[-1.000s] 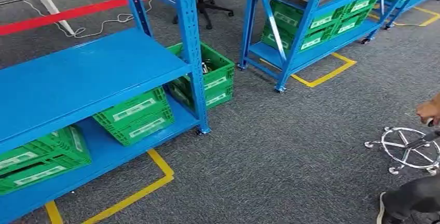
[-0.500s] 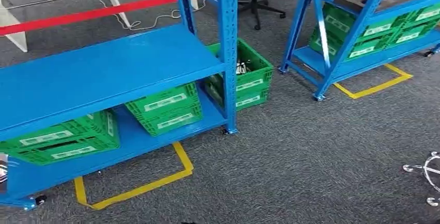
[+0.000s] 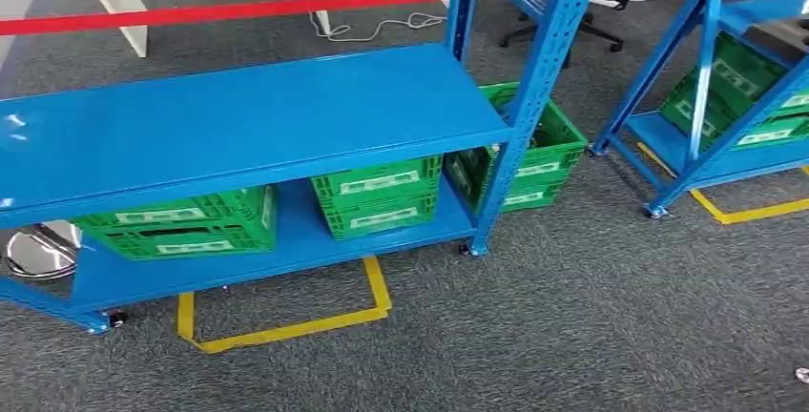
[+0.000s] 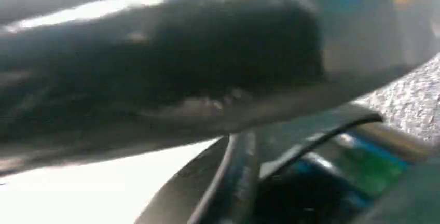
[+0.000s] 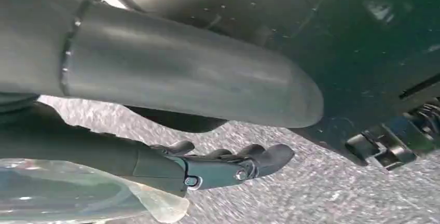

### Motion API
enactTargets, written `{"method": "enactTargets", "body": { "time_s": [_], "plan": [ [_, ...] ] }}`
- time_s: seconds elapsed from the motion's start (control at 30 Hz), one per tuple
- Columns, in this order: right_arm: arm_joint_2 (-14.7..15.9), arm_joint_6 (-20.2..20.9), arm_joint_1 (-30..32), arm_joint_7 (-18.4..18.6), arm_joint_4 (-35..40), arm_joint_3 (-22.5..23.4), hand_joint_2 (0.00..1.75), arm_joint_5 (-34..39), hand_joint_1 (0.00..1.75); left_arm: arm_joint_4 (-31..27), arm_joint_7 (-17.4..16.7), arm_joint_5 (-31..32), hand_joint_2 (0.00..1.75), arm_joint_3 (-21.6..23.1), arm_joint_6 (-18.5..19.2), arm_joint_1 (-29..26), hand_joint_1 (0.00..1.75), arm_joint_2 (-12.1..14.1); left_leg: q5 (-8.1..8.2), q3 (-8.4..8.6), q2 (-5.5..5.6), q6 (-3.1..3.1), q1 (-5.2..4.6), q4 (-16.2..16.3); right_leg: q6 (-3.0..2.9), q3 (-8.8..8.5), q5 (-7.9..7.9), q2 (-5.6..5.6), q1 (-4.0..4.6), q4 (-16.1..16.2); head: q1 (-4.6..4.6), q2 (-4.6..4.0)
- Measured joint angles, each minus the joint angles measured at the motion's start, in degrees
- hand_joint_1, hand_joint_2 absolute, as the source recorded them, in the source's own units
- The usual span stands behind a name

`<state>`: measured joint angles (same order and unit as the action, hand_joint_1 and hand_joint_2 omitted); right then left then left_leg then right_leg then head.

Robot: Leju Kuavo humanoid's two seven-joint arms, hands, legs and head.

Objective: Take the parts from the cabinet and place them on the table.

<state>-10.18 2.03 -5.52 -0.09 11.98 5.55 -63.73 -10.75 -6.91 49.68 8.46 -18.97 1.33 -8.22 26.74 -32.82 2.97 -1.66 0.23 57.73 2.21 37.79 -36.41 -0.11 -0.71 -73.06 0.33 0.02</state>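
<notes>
The blue cabinet (image 3: 248, 116) stands ahead in the head view, its wide top shelf bare. On its lower shelf sit two stacks of green crates (image 3: 377, 197) (image 3: 181, 226), and a shiny round metal base stands on the floor beyond the left end. My right hand (image 5: 207, 99) hangs over grey carpet in the right wrist view, thumb and dark fingers (image 5: 228, 164) apart, holding nothing. My left hand (image 4: 155, 68) is a dark blur close to the lens in the left wrist view; its grip is unreadable.
A third stack of green crates (image 3: 534, 159) sits on the floor behind the cabinet's right post. A second blue rack (image 3: 706, 135) with green crates stands at the right. Yellow tape (image 3: 286, 326) marks the carpet; a red barrier strip (image 3: 286, 4) and white table legs (image 3: 124, 11) lie beyond.
The camera has turned left: the cabinet now fills the middle of the view, the metal base beyond its left end has appeared, and the person and chair base at the right are gone.
</notes>
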Motion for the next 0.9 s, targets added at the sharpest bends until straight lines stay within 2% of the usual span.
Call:
{"method": "enactTargets", "body": {
  "time_s": [0.03, 0.07, 0.1, 0.13, 0.23, 0.27, 0.3, 0.33, 0.37, 0.4, 0.43, 0.47, 0.5, 0.53, 0.57, 0.6, 0.63, 0.77, 0.8, 0.83, 0.87, 0.9],
  "plan": [
    [0.0, 0.0, 0.0, -0.1, 0.0, 0.0, 0.00, 0.1, 0.00, 0.0, -0.3, -0.2, 0.00, 0.0, 0.0, 0.0, 0.00, -0.2, 0.03, 0.07, 0.87, 0.06, 0.11, 0.1, 0.06, -1.78, 3.05, 0.25, -0.08, 4.5, 0.04, 0.00],
    [0.1, 0.0, 0.0, -0.2, 0.0, 0.0, 0.00, 0.1, 0.00, 0.0, -0.3, -0.2, 0.00, 0.0, 0.0, 0.1, 0.00, -0.4, 0.16, 0.15, 1.71, 0.31, 0.24, 0.3, 0.09, -4.05, 5.95, 1.14, -0.25, 9.7, 0.02, 0.00],
    [0.2, 0.0, 0.0, -0.3, 0.0, 0.0, 0.00, 0.2, 0.00, 0.0, -0.3, -0.4, 0.00, 0.0, -0.1, 0.1, 0.00, -0.5, 0.37, 0.04, 2.36, 0.68, 0.35, 0.5, 0.17, -5.72, 6.77, 4.07, -0.65, 13.5, 0.15, 0.00],
    [0.2, 0.0, 0.2, -0.4, -0.1, 0.0, 0.00, 0.2, 0.00, 0.0, -0.3, -0.7, 0.00, 0.0, -0.2, 0.4, 0.00, -0.5, 0.45, -0.35, 3.12, 1.11, 0.03, 1.0, 0.10, -6.25, 6.04, 5.77, -0.75, 14.6, 0.22, 0.00],
    [0.2, 0.0, 0.2, -0.5, -0.1, 0.0, 0.00, 0.3, 0.00, 0.0, -0.4, -1.0, 0.00, 0.0, -0.3, 0.1, 0.00, -0.5, -0.22, -0.77, 4.94, 2.29, 0.56, 0.5, -0.96, -6.75, 6.17, 3.96, -0.25, 14.3, 0.18, 0.00],
    [0.2, 0.0, 0.2, -0.5, -0.1, 0.0, 0.00, 0.3, 0.00, 0.0, -0.4, -1.0, 0.00, -0.1, -0.3, 0.1, 0.00, -0.5, -0.14, -0.98, 5.64, 2.54, 0.52, 0.7, -1.49, -6.89, 6.45, 3.14, -0.69, 14.7, 0.11, 0.00],
    [0.2, 0.0, 0.2, -0.5, -0.1, 0.0, 0.00, 0.3, 0.00, 0.0, -0.4, -1.0, 0.00, -0.1, -0.3, 0.1, 0.00, -0.6, 0.50, -1.12, 2.98, 2.71, 0.22, 1.4, -1.82, -7.09, 6.51, 2.28, -0.64, 14.8, 0.05, 0.00],
    [0.2, 0.0, 0.2, -0.5, -0.1, 0.0, 0.00, 0.3, 0.00, 0.0, -0.4, -1.0, 0.00, -0.1, -0.4, 0.2, 0.00, -0.6, 2.10, -2.26, 0.34, 2.96, 0.07, 3.9, -2.19, -7.16, 6.36, 1.64, -0.58, 14.8, -0.65, 0.00],
    [0.2, -0.1, 0.3, -0.5, -0.1, 0.0, 0.00, 0.3, 0.00, 0.0, -0.4, -1.1, 0.00, -0.1, -0.4, 0.3, 0.00, -0.6, 4.31, -4.30, -1.20, 3.21, 0.12, 8.2, -2.49, -7.19, 6.21, 0.62, -0.43, 14.8, -0.76, 0.00],
    [0.2, -0.2, 0.6, -0.4, -0.1, 0.0, 0.00, 0.3, 0.00, 0.0, -0.4, -1.3, 0.00, -0.1, -0.5, 0.3, 0.00, -0.6, 6.39, -6.60, -1.96, 3.33, 0.17, 13.1, -2.68, -7.29, 6.08, -0.44, -0.28, 14.8, -0.76, 0.00],
    [0.3, -0.3, 0.8, -0.1, -0.1, 0.0, 0.00, 0.3, 0.00, 0.0, -0.4, -1.4, 0.00, -0.1, -0.5, 0.3, 0.00, -0.6, 7.69, -8.47, -2.33, 3.39, 0.20, 17.1, -2.88, -7.35, 5.94, -1.47, -0.15, 14.8, -0.72, 0.00],
    [0.3, -0.3, 0.9, -0.1, -0.1, 0.0, 0.00, 0.3, 0.00, 0.0, -0.3, -1.5, 0.00, -0.1, -0.5, 0.2, 0.00, -0.6, 7.53, -9.06, -2.49, 3.42, 0.24, 18.4, -2.93, -7.42, 5.85, -2.31, -0.05, 14.8, -0.74, 0.00],
    [0.3, -0.2, 0.9, -0.2, -0.1, 0.0, 0.00, 0.4, 0.00, 0.0, 0.0, -1.6, 0.00, -0.2, -0.2, 0.1, 0.00, -0.5, 6.05, -8.32, -2.60, 3.30, 0.25, 17.0, -2.96, -7.57, 5.72, -3.10, 0.06, 14.8, -0.74, 0.00],
    [0.3, -0.2, 0.8, -0.3, -0.1, -0.1, 0.00, 0.4, 0.00, 0.0, 0.4, -1.7, 0.00, -0.2, 0.0, 0.1, 0.00, -0.4, 3.62, -6.49, -2.71, 3.06, 0.22, 13.3, -2.95, -7.76, 5.57, -3.80, 0.15, 14.8, -0.74, 0.00],
    [0.3, -0.1, 0.6, -0.5, -0.1, -0.2, 0.00, 0.4, 0.00, 0.0, 0.9, -1.8, 0.00, -0.3, 0.2, 0.0, 0.00, -0.2, 1.09, -3.93, -3.19, 2.64, 0.07, 8.4, -2.94, -8.07, 5.39, -4.45, 0.24, 14.8, -0.76, 0.00],
    [0.3, -0.1, 0.6, -0.6, -0.1, -0.3, 0.00, 0.4, 0.00, 0.0, 1.0, -1.9, 0.00, -0.3, 0.3, -0.1, 0.00, 0.0, -0.94, -1.22, -5.25, 1.96, -0.33, 3.2, -2.81, -8.41, 5.17, -5.04, 0.32, 14.8, -0.74, 0.00],
    [0.3, -0.1, 0.6, -0.6, -0.1, -0.3, 0.00, 0.5, 0.00, 0.0, 1.1, -1.9, 0.00, -0.4, 0.4, 0.0, 0.00, 0.1, 0.52, -0.41, -8.35, 1.55, -1.15, 1.7, -2.57, -8.38, 4.94, -5.62, 0.64, 14.8, -0.68, 0.00],
    [0.3, -0.2, 0.4, -0.7, -0.1, -0.3, 0.00, 1.2, 0.00, 0.0, 1.3, -1.9, 0.00, -0.5, 0.5, -0.3, 0.00, 0.4, 0.26, -0.71, -6.12, 0.67, -1.46, 0.9, -1.51, -9.06, 4.78, -8.04, 0.72, 15.4, -0.70, 0.00],
    [0.3, -0.2, 0.5, -0.7, 0.0, -0.3, 0.00, 1.3, 0.00, 0.0, 1.3, -1.9, 0.00, -0.5, 0.5, -0.5, 0.00, 0.4, -0.30, -0.14, -5.60, 0.24, -0.61, -0.1, -0.97, -8.66, 4.13, -6.61, 0.58, 15.1, -0.66, 0.00],
    [0.3, -0.4, 0.5, -0.6, 0.0, -0.3, 0.00, 1.6, 0.00, 0.0, 1.3, -1.9, 0.00, -0.5, 0.5, -0.5, 0.00, 0.5, -0.39, -0.05, -5.21, 0.14, -0.55, -0.3, -0.64, -8.20, 3.07, -2.66, 0.49, 13.6, -0.30, 0.00],
    [0.3, -0.8, 0.6, -0.4, 0.0, -0.3, 0.00, 1.8, 0.00, 0.0, 1.1, -1.9, 0.00, -0.6, 0.3, -0.3, 0.00, 0.5, -0.41, -0.20, -4.76, -0.12, -0.45, -0.3, -0.56, -6.55, 1.11, -1.02, 0.40, 10.1, -0.17, 0.00],
    [0.3, -1.1, 0.7, 0.0, 0.0, -0.2, 0.00, 2.0, 0.00, 0.0, 0.8, -1.9, 0.00, -0.6, 0.0, -0.1, 0.00, 0.4, -0.44, -0.27, -4.36, -0.25, -0.46, -0.3, -0.45, -4.34, -0.87, -0.42, 0.29, 5.7, -0.11, 0.00]
  ]
}}
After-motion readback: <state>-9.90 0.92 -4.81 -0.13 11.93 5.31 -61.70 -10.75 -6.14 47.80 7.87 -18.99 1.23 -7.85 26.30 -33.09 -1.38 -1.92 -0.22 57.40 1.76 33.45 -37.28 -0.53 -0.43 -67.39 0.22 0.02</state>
